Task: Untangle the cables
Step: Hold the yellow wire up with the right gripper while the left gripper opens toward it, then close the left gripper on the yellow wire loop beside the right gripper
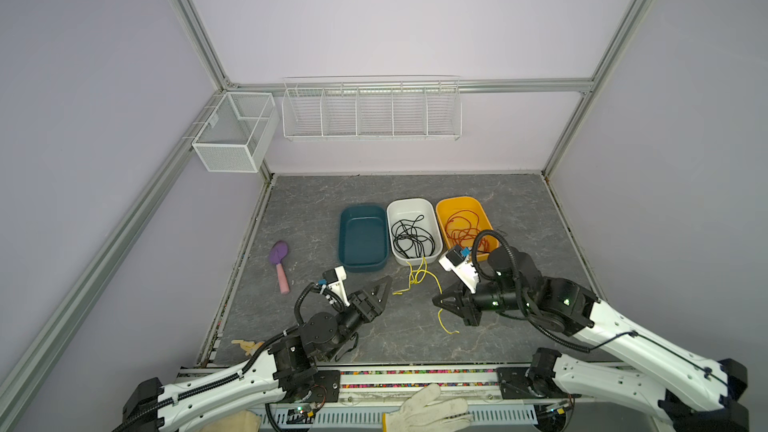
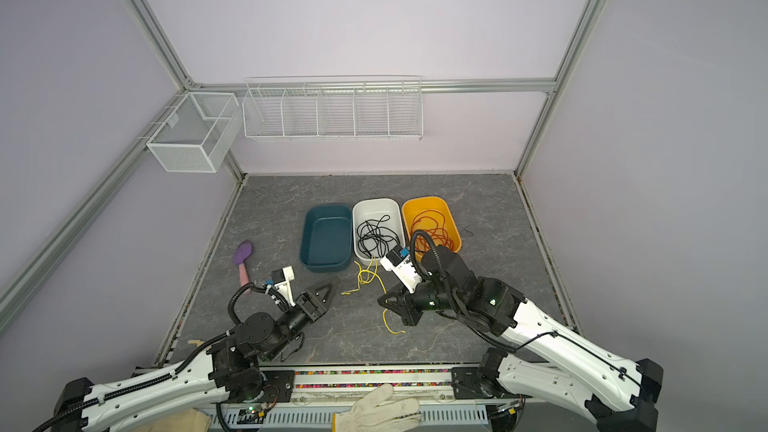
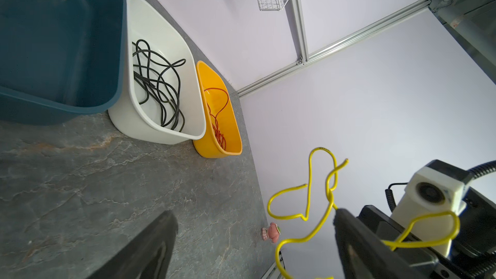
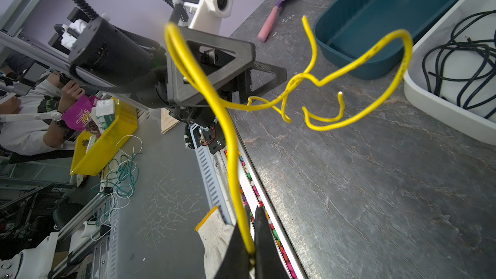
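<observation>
My right gripper (image 1: 436, 299) (image 4: 252, 210) is shut on one end of a yellow cable (image 1: 419, 274) (image 2: 368, 276) (image 4: 230, 140). The cable rises from its fingers and hangs in knotted loops above the table. My left gripper (image 1: 386, 284) (image 3: 252, 214) is open just left of those loops. In the left wrist view the yellow cable (image 3: 309, 183) runs close by one of its fingers (image 3: 349, 237), and nothing is clamped. A black cable (image 1: 411, 236) lies coiled in the white bin (image 1: 392, 218). A red cable (image 1: 463, 228) lies in the orange bin (image 1: 461, 201).
An empty teal bin (image 1: 345, 243) stands left of the white one. A purple and pink spatula (image 1: 279, 261) lies at the table's left. One wire basket hangs on the back wall and another on the left wall. A white glove (image 1: 424, 409) rests on the front rail.
</observation>
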{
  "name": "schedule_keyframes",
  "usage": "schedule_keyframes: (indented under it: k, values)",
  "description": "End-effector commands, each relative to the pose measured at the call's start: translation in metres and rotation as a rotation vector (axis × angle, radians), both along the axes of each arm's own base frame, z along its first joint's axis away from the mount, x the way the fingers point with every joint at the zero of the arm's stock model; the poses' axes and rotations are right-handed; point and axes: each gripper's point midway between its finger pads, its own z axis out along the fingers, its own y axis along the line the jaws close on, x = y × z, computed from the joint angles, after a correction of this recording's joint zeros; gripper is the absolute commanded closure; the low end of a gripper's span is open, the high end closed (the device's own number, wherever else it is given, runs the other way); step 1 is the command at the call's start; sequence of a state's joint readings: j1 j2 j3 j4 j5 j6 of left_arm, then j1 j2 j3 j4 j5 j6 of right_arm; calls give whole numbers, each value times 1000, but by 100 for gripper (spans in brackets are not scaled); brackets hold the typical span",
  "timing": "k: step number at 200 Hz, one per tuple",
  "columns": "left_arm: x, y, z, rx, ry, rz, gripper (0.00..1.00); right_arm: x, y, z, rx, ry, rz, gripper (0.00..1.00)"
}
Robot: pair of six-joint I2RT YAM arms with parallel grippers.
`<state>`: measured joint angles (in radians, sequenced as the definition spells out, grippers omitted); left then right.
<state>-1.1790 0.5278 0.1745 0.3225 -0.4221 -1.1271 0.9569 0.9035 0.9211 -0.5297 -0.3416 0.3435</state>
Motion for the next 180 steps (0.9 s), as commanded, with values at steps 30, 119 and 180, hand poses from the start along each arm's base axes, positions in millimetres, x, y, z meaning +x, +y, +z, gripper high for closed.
schedule_keyframes:
  k: [30, 119, 180]
  values:
    - [-3, -10, 10, -133, 36, -37, 12, 2, 3, 5, 42, -18, -1, 93]
    - [-14, -21, 20, -192, 24, -110, 46, 7, 9, 4, 55, -27, -8, 93]
    - [-13, -10, 15, -170, 19, -78, 92, 7, 12, 6, 66, -18, -4, 93]
